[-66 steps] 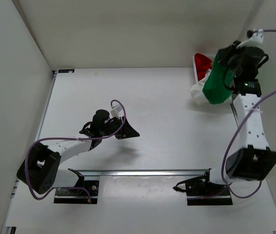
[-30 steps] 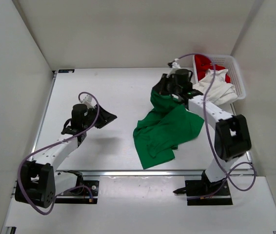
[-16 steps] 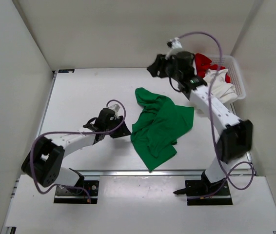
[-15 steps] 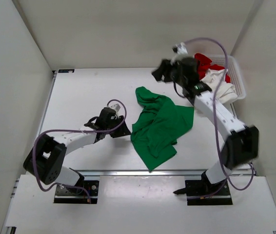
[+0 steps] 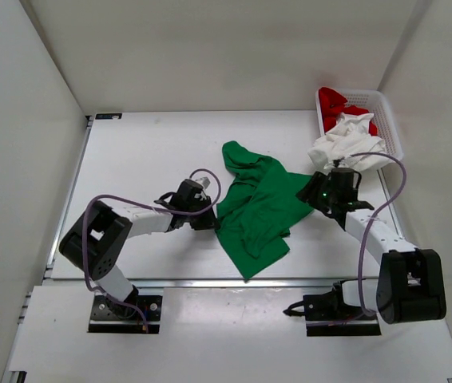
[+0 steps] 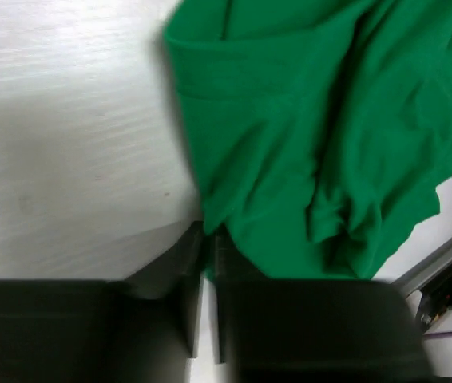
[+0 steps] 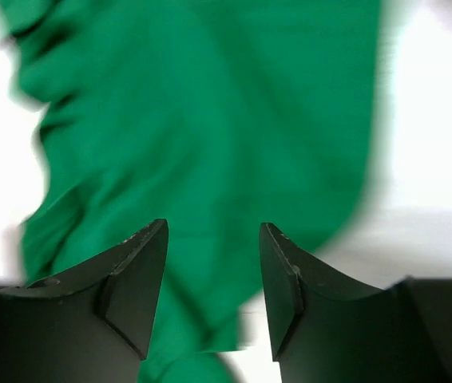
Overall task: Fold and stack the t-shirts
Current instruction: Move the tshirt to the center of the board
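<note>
White walls; white tabletop (image 5: 146, 152) bearing bright green cloth t-shirt (image 5: 262, 207), left claw (image 5: 203, 217) clenched on its edge, right claw (image 5: 311, 194) released above. White plastic mesh basket (image 5: 394, 132): red t-shirt (image 5: 331, 101), white t-shirt (image 5: 346, 148).

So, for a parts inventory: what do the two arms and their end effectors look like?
The left arm and right arm have white links, black joint housings and a looping purple cable each. The left end effector and right end effector have two black tapered fingers. A green light glows on the right wrist.
</note>
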`<state>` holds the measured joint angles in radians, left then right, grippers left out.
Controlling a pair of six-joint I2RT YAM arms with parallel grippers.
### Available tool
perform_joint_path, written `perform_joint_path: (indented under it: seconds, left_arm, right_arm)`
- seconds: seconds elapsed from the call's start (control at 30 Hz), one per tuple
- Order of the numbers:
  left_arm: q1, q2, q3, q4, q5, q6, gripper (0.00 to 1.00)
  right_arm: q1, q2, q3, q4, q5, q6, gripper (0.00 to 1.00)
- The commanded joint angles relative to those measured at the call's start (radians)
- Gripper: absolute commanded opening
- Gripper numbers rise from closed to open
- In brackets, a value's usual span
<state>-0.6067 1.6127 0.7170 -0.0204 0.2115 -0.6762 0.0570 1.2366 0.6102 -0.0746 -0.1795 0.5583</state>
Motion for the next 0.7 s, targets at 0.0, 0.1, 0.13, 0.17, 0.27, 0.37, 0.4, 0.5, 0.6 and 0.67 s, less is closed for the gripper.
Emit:
perform_joint_path:
  seconds: [0.0,0.1,0.13,0.17,0.27,0.37,0.4,0.5,0.6,0.67]
  left_arm:
    - [0.001,-0.01,0.019,0.072,0.058,-0.039,0.09]
    - [0.123,-0.048,-0.028,0.117,0.094,-0.094,0.0]
    - [0.19,-0.074,-0.046,0.126,0.115,-0.115,0.0]
    - [0.267,-0.104,-0.068,0.14,0.127,-0.143,0.0]
    - [0.376,-0.169,-0.067,0.119,0.097,-0.14,0.0]
    - [0.371,-0.185,0.011,0.021,0.022,-0.074,0.0]
    - [0.375,-0.186,0.021,-0.007,0.002,-0.068,0.0]
    - [0.436,-0.159,0.058,0.043,0.034,-0.106,0.1]
    - [0.45,-0.103,0.16,-0.07,0.048,-0.05,0.36]
    - [0.45,-0.126,0.135,-0.096,0.005,-0.031,0.53]
  right_arm:
    - [0.18,-0.015,0.059,0.021,0.076,0.003,0.47]
    - [0.244,-0.006,0.05,0.018,0.14,0.011,0.47]
    - [0.245,-0.008,0.057,0.024,0.13,0.011,0.47]
    - [0.242,-0.002,0.06,0.022,0.127,0.011,0.47]
    - [0.222,0.027,0.074,0.01,0.086,0.008,0.48]
    - [0.213,0.058,0.095,-0.007,0.078,0.017,0.49]
    - [0.213,0.057,0.092,-0.001,0.083,0.02,0.48]
    - [0.248,0.092,0.106,0.012,0.092,0.037,0.49]
    - [0.323,0.144,0.096,0.039,0.103,0.072,0.51]
    - [0.343,0.158,0.082,0.051,0.095,0.107,0.52]
